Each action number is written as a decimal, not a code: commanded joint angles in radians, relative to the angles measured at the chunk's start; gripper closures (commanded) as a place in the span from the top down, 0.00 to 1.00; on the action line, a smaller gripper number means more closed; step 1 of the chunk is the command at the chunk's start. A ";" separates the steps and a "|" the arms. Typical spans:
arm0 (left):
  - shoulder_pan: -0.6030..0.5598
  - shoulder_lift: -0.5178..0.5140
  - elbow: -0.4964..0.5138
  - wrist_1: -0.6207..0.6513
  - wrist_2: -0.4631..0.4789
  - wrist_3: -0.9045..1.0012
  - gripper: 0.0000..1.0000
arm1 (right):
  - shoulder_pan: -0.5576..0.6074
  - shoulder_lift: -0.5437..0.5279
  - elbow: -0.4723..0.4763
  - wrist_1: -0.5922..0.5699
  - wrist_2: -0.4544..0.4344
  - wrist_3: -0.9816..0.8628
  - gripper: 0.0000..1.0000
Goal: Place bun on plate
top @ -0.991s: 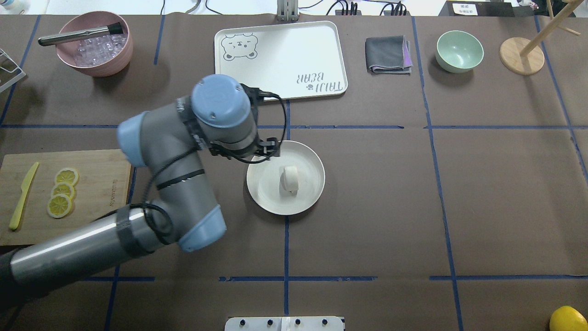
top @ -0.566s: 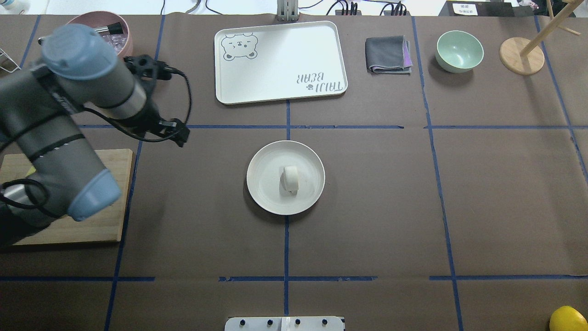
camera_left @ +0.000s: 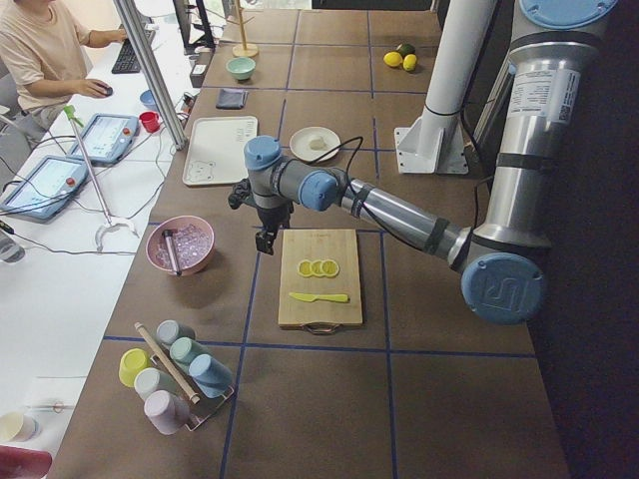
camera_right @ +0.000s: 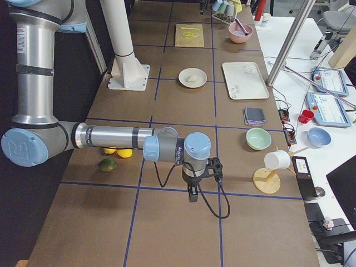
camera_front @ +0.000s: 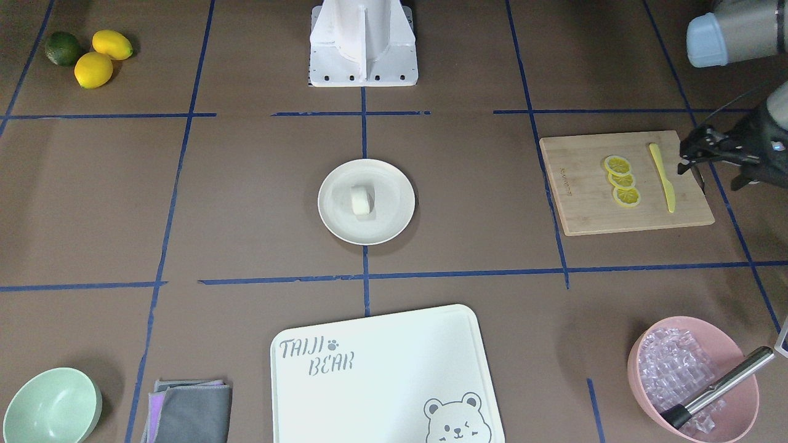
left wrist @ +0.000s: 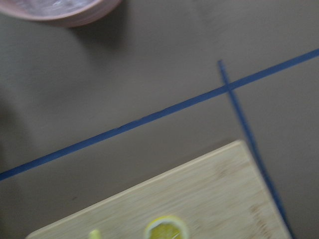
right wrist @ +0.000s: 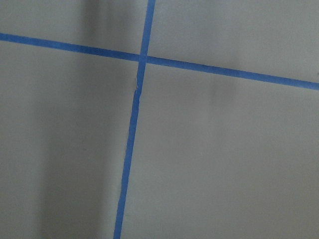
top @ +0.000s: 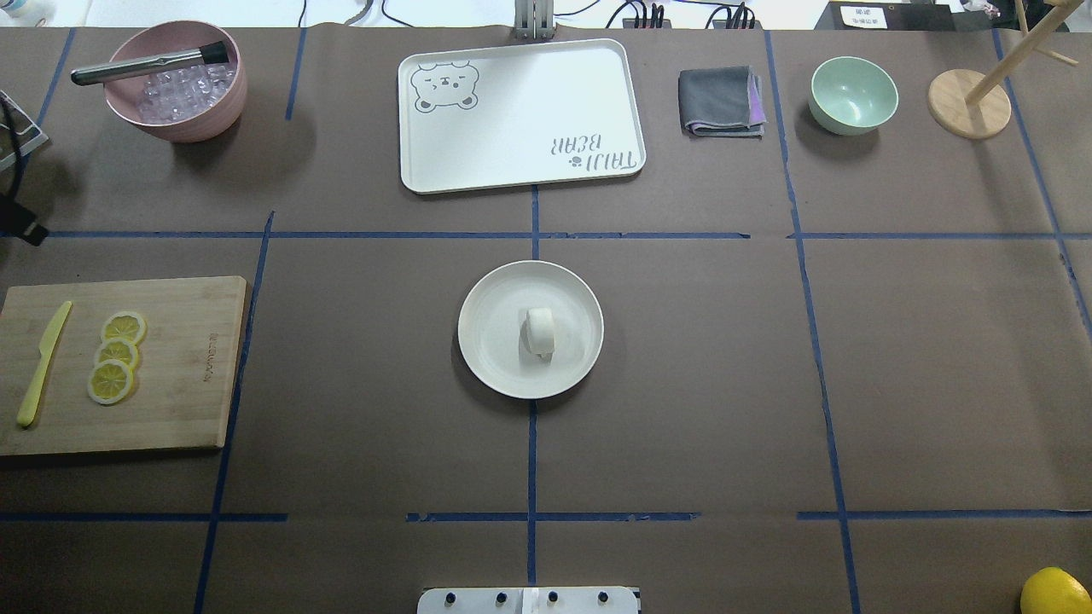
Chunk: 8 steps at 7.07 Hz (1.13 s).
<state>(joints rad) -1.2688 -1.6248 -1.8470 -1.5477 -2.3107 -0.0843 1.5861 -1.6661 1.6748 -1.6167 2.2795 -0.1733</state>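
The small white bun (top: 540,331) lies in the middle of the round cream plate (top: 488,362) at the table's centre, with nothing touching it; the front view shows the bun (camera_front: 362,200) and the plate (camera_front: 390,225) the same way. My left gripper (camera_left: 265,240) hangs over the table far from the plate, just beyond the cutting board's far edge. At the right edge of the front view the left gripper (camera_front: 686,161) shows as a dark shape, and its jaws stand wide open. My right gripper (camera_right: 192,196) points down over bare table at the far right end; its jaws are wide open.
A wooden cutting board (top: 188,375) carries lemon slices (top: 117,354) and a yellow knife (top: 41,362). A pink bowl (top: 175,81) of ice, the bear-printed tray (top: 520,115), a grey cloth (top: 721,101), a mint bowl (top: 853,94) and a wooden stand (top: 968,104) line the far side.
My left arm has swung away from the plate to the left and almost out of the overhead view. The bun has stayed still on the plate.
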 commanded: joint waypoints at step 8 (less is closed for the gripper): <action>-0.342 0.138 0.281 -0.161 -0.088 0.164 1.00 | 0.000 0.000 0.003 0.000 0.002 0.000 1.00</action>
<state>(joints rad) -1.6092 -1.4875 -1.5595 -1.7088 -2.4039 0.0787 1.5861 -1.6659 1.6772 -1.6168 2.2810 -0.1734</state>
